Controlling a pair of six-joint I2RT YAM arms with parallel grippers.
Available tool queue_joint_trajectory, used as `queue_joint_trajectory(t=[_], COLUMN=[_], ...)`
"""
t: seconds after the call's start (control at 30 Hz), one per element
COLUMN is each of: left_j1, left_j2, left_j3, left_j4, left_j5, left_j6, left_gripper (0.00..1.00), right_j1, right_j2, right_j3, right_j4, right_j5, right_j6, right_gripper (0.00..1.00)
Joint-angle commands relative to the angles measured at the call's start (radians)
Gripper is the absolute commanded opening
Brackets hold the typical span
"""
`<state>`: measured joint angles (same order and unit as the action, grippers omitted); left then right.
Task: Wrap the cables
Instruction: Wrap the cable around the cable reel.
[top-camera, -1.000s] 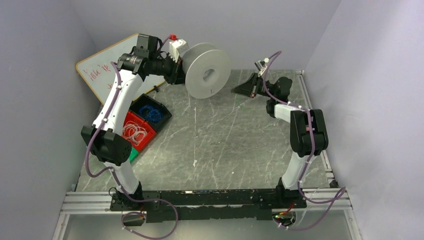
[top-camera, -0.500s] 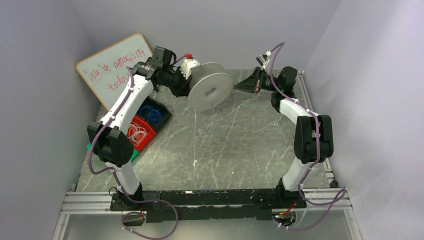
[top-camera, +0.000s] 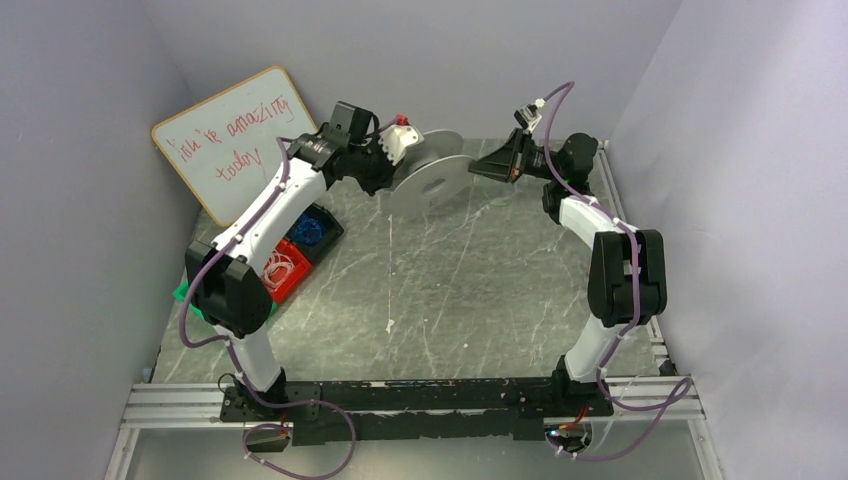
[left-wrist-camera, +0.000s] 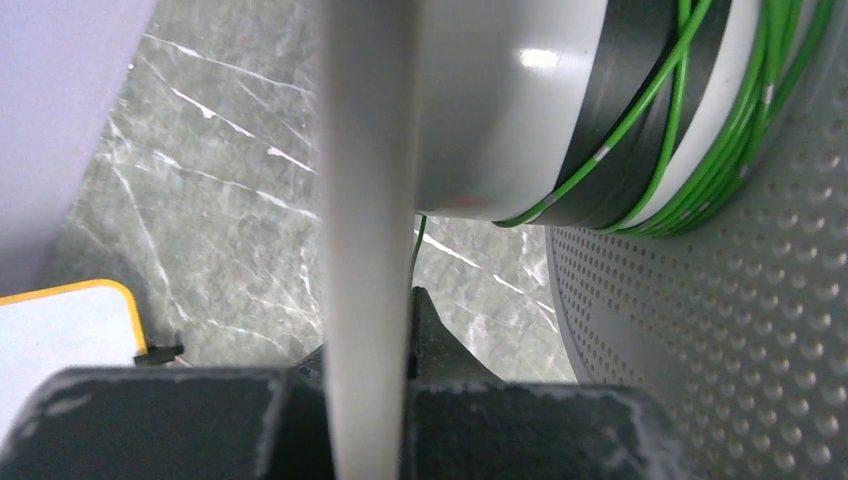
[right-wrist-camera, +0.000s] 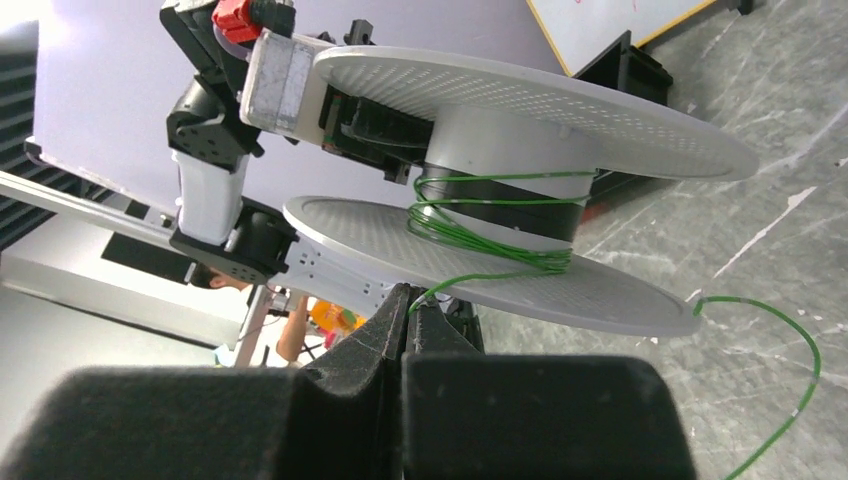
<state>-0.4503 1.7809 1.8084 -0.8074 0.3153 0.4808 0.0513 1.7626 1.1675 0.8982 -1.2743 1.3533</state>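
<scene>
With my left arm alone, I hold a grey spool (top-camera: 430, 186) up over the far part of the desk (top-camera: 450, 290). My left end effector (left-wrist-camera: 368, 400) is clenched on the edge of one of the spool's two round flanges, which runs straight up between its fingers. My right end effector (right-wrist-camera: 405, 300) is pressed shut on the green cable (right-wrist-camera: 490, 215), which comes out from between the fingertips.

Three bins sit at the left edge of the desk, partly under my left arm. The black bin (top-camera: 333, 229) holds blue wire coils (top-camera: 308, 228). The red bin (top-camera: 301, 271) next to it holds whitish wire coils (top-camera: 274, 265). Only a corner of the green bin (top-camera: 183, 293) shows, and I cannot tell what is in it.

A whiteboard (top-camera: 225, 135) leans against the left wall behind the bins. Red handwriting on it reads "amazing today"; the word before that is too unclear to read.

Most of the cable is wound in a few loose turns around the spool's hub, over a black band. From my right fingertips a short length rises to the hub. Another stretch hangs off the lower flange and curves in a loop over the desk.
</scene>
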Motion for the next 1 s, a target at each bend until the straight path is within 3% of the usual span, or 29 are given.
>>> queue_joint_trajectory(t=[0.0,0.53,0.97], left_j1=[0.003,-0.033,-0.048], left_j2=[-0.025,0.019,0.120], left_j3=[-0.009,0.016,0.132], left_j4=[0.026,0.029,-0.026], left_j5=[-0.245,-0.252,-0.314], left_j6=[-0.039,-0.104,-0.250], left_gripper=[0.02,0.02,0.02], right_j1=[-0.004,0.106,0.190], right_j2=[-0.056,-0.073,-0.074], right_j3=[0.075,0.085,0.084], right_j4=[0.175,0.233,0.144], right_j5=[-0.002,-0.027,-0.059], right_j6=[0.093,0.107,-0.007], right_gripper=[0.00,0.09,0.10])
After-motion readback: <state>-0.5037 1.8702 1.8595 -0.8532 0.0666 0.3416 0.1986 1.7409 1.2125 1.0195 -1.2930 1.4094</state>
